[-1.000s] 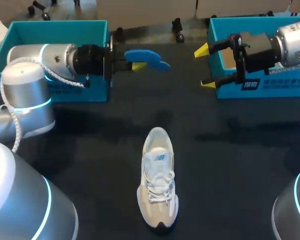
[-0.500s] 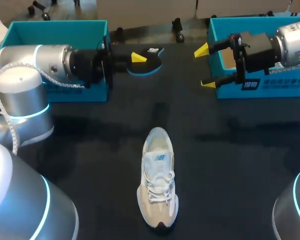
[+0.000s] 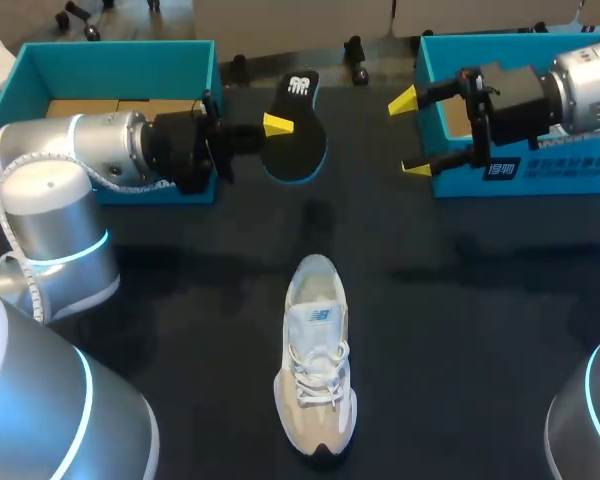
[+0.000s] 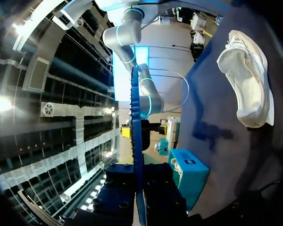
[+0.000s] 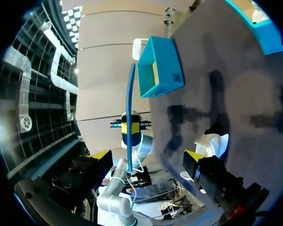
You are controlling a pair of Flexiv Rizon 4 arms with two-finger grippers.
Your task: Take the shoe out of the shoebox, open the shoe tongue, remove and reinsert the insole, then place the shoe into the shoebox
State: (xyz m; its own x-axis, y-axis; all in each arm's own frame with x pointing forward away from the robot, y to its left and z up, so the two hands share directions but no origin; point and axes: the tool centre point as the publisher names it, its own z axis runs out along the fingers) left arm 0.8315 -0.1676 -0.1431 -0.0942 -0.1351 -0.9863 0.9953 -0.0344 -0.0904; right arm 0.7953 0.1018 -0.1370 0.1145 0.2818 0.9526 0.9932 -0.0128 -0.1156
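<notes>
A white and beige shoe (image 3: 316,358) stands on the dark table, toe towards the near edge. My left gripper (image 3: 274,127) is shut on the insole (image 3: 300,140) and holds it in the air next to the left teal shoebox (image 3: 110,50), black face up, blue edge showing. In the left wrist view the insole (image 4: 135,136) is edge-on between the fingers, with the shoe (image 4: 247,77) off to the side. My right gripper (image 3: 409,134) hangs open in front of the right teal shoebox (image 3: 570,170). From the right wrist, the open gripper (image 5: 145,157) faces the insole (image 5: 129,113) and the shoe (image 5: 211,143).
The left shoebox (image 5: 160,66) holds brown cardboard on its floor. Both boxes stand at the table's far side, with a gap of bare dark cloth between them and around the shoe.
My left wrist has turned, bringing the insole from edge-on with its blue underside showing to black face up, and it has drawn back slightly towards the left box. The right arm has not moved.
</notes>
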